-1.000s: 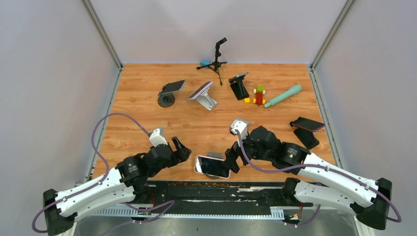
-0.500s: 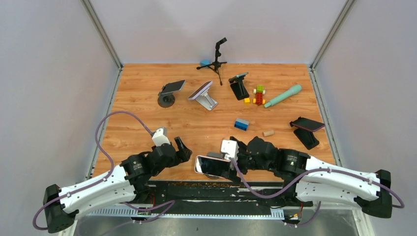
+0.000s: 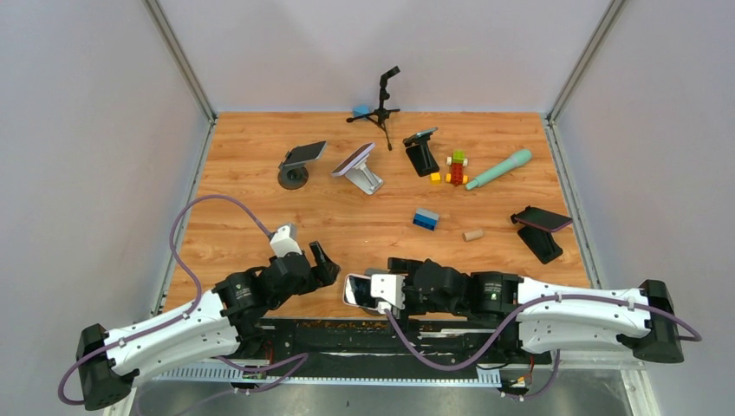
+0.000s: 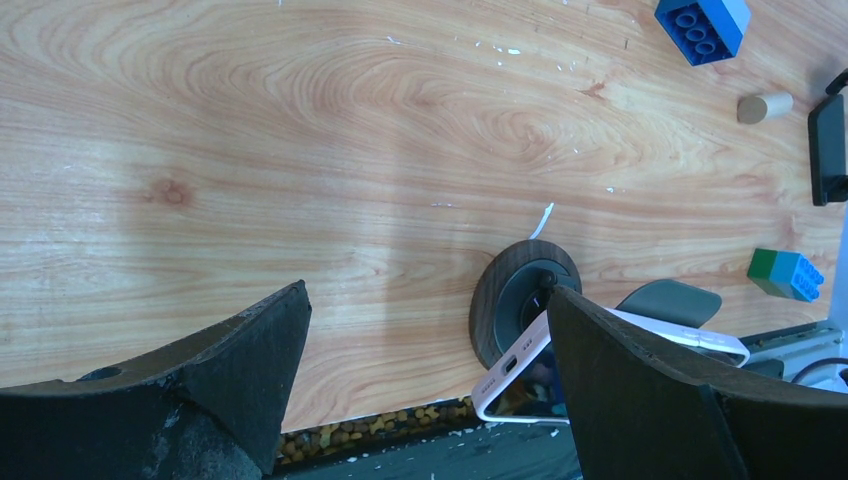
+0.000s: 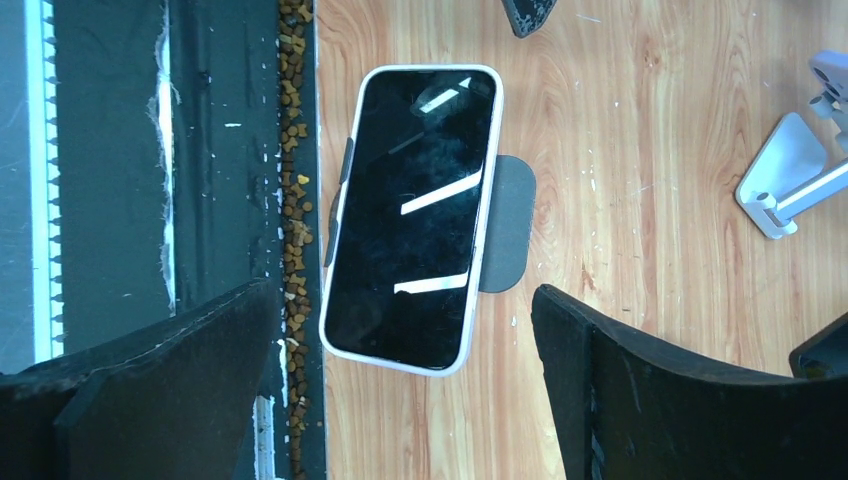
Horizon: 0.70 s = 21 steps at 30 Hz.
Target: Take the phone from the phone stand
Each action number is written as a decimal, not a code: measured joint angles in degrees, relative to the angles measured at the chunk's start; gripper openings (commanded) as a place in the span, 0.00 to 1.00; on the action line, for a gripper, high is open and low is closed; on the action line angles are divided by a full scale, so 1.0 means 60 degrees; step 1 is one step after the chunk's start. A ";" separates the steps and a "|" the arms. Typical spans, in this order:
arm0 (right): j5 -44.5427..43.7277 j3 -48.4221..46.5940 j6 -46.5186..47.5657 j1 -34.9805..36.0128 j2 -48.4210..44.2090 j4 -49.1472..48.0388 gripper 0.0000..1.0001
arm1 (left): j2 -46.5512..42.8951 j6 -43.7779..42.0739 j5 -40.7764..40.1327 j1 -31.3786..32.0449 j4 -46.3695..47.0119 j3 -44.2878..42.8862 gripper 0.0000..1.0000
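Note:
The phone (image 3: 358, 290), in a pale pink case with a dark screen, rests tilted on a round dark stand at the table's near edge. In the right wrist view the phone (image 5: 410, 215) lies face up over the stand's grey plate (image 5: 510, 235). My right gripper (image 5: 403, 290) is open above the phone's near end, its fingers on either side and not touching it; in the top view the right gripper (image 3: 374, 295) covers part of the phone. My left gripper (image 3: 321, 265) is open and empty just left of the phone. The left wrist view shows the stand base (image 4: 505, 300) and the phone's end (image 4: 520, 370) next to the left gripper (image 4: 428, 295).
Several other stands holding phones sit at the back (image 3: 302, 156), (image 3: 355, 160), (image 3: 422, 147) and at the right (image 3: 542, 221). A blue brick (image 3: 426, 218), a cork cylinder (image 3: 472, 234), a teal tube (image 3: 498, 168), a toy (image 3: 456, 167) and a tripod (image 3: 381, 100) are scattered around. A dark strip with brown pellets (image 5: 295, 200) runs along the near edge.
My right gripper has swung left and toward the near edge, coming over the phone and uncovering the blue brick and cork. My left gripper has hardly moved. The phone has not moved.

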<state>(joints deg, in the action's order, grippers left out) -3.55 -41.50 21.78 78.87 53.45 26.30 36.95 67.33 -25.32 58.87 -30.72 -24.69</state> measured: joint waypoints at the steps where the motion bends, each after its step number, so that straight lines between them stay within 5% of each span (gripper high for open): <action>1: -0.0091 0.0015 0.0015 0.0018 0.0069 -0.0036 1.00 | -0.0007 0.0000 0.0000 0.0000 0.0000 0.0000 0.96; 21: -0.1494 0.0408 -0.0040 0.0754 0.0696 0.0153 1.00 | 0.0058 -0.0025 0.0062 0.0000 0.0186 0.0127 0.96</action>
<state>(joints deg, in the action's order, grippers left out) -12.51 -39.05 21.54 83.40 57.63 27.22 37.30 67.18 -24.95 58.87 -29.61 -23.92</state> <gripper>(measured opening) 0.998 0.961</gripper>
